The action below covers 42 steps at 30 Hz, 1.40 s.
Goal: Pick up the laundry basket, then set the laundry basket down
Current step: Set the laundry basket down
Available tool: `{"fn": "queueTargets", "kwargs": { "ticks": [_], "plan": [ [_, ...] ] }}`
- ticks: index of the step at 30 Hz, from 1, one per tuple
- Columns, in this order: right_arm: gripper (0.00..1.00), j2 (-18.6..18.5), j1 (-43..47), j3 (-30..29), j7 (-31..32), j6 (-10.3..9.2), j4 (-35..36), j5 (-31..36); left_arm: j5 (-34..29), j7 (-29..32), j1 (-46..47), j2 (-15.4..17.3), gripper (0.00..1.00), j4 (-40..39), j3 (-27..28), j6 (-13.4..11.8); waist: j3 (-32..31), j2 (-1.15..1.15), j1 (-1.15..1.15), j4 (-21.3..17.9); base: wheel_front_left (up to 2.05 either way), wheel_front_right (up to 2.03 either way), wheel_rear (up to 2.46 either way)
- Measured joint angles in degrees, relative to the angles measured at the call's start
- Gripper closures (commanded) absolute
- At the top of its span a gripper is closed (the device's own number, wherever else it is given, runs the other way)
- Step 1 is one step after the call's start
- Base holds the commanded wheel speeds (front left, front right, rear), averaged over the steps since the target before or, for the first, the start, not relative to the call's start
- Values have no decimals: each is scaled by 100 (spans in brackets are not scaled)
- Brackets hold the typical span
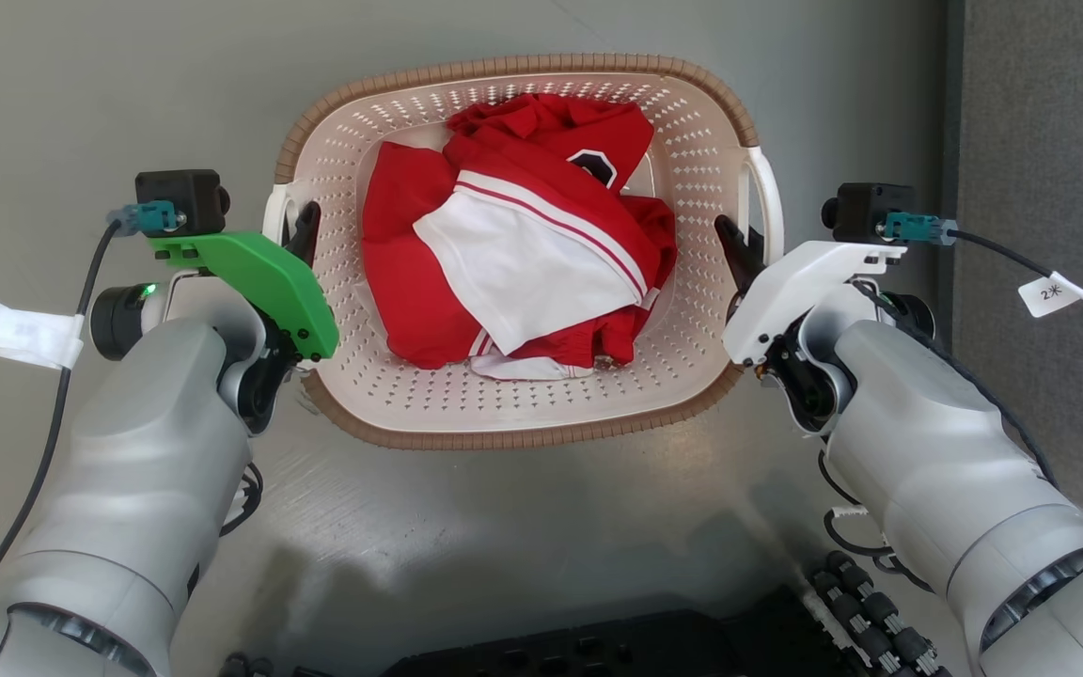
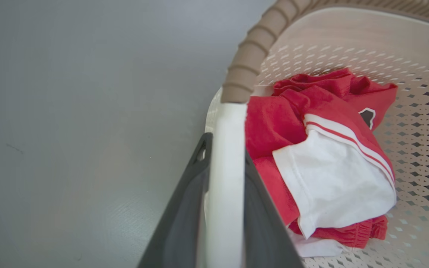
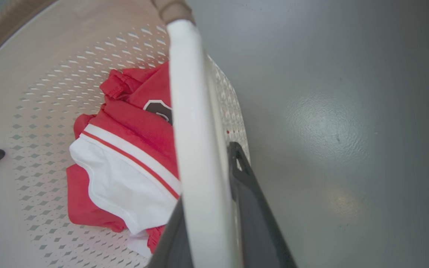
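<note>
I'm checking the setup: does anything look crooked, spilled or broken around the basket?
Nothing stands out. The laundry basket looks intact, the red and white clothes lie wholly inside it, and the left claw and right claw grip opposite sides evenly.

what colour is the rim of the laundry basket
Brown, ribbed woven look on the rim; clearest in the head view.
</note>
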State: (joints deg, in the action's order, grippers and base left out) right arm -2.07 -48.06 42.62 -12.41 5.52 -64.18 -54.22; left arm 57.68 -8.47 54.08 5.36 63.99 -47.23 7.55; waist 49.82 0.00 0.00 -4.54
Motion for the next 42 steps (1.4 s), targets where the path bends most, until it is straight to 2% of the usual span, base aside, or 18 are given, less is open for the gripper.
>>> {"fn": "queueTargets", "kwargs": {
  "ticks": [28,29,30,31,32,33,34,42],
  "plan": [
    [100,-68,-102,279,-68,-1,-23,-283,1,-67,134,-65,100,89,-174,0,178,0,0,91,0,0,0],
    [98,-68,-104,287,-68,-1,-30,-285,2,-67,135,-66,100,93,-181,0,185,0,0,92,0,0,0],
    [85,-68,-105,293,-68,-1,-35,-285,2,-68,135,-67,100,99,-187,0,191,0,0,93,0,0,0],
    [65,-67,-109,297,-69,-1,-40,-289,2,-71,136,-67,82,109,-192,0,196,0,0,94,0,0,0],
    [40,-66,-118,297,-80,-1,-43,-310,3,-74,136,-70,59,126,-197,0,201,0,0,95,0,0,0],
    [0,-66,-138,298,-94,-1,-46,-336,4,-74,137,-71,15,152,-197,0,205,0,0,97,0,0,0],
    [0,-77,-174,297,-100,-7,-64,-359,5,-75,137,-60,0,181,-197,0,208,0,0,98,0,0,0],
    [0,-145,-247,346,-99,-58,-147,-482,112,-74,138,-47,0,205,-215,-1,230,0,0,110,0,0,0]
  ]
}}
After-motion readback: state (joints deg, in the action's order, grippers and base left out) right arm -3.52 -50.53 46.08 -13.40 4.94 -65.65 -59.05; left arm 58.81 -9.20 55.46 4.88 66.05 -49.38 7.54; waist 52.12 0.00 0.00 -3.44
